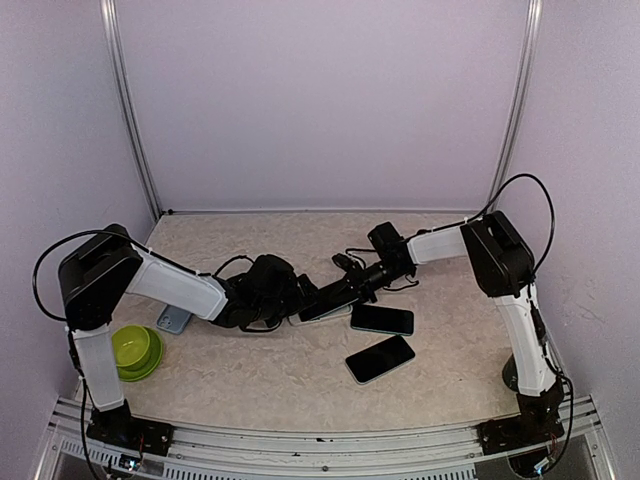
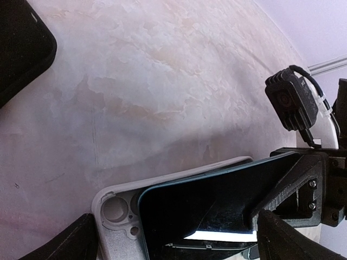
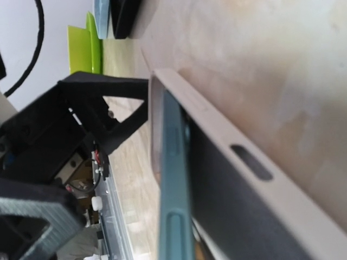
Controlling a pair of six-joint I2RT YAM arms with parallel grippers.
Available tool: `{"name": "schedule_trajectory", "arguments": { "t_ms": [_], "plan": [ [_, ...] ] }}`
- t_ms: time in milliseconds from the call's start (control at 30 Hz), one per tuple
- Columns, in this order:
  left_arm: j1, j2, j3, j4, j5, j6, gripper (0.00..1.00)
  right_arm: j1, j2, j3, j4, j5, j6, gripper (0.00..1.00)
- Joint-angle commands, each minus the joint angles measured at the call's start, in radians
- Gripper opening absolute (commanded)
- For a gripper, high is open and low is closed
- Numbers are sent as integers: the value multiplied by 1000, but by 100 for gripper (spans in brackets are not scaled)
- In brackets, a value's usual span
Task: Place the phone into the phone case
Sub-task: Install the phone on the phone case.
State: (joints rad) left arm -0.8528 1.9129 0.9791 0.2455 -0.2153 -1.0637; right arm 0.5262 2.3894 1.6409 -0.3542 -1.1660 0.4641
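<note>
- Table [image 1: 460, 390]: beige, marbled;
- green bowl [image 1: 135, 350] near the left edge; a pale blue slab [image 1: 172, 320] just beside it;
- white phone case [image 2: 116, 208] mid-table;
- far dark phone [image 1: 382, 319] and near dark phone [image 1: 380, 358], right of centre, apart.

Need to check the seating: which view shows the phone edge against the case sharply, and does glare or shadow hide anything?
Left wrist: sharp, phone and case corner clear, one bright reflection low on the screen. Right wrist: very close, both edges soft. Top external: evenly lit, arms partly cover them.

Arms stretched inward, left hand [image 1: 305, 292] facing right hand [image 1: 352, 276], low
</note>
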Motion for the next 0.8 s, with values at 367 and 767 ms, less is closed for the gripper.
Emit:
{"name": "schedule_trajectory", "arguments": {
  "t_ms": [367, 767],
  "plan": [
    [-32, 46, 31, 59, 49, 8, 99, 37, 110, 49, -23, 106, 41, 0],
    [-33, 49, 27, 63, 55, 4, 99, 69, 132, 69, 11, 92, 69, 0]
  ]
}}
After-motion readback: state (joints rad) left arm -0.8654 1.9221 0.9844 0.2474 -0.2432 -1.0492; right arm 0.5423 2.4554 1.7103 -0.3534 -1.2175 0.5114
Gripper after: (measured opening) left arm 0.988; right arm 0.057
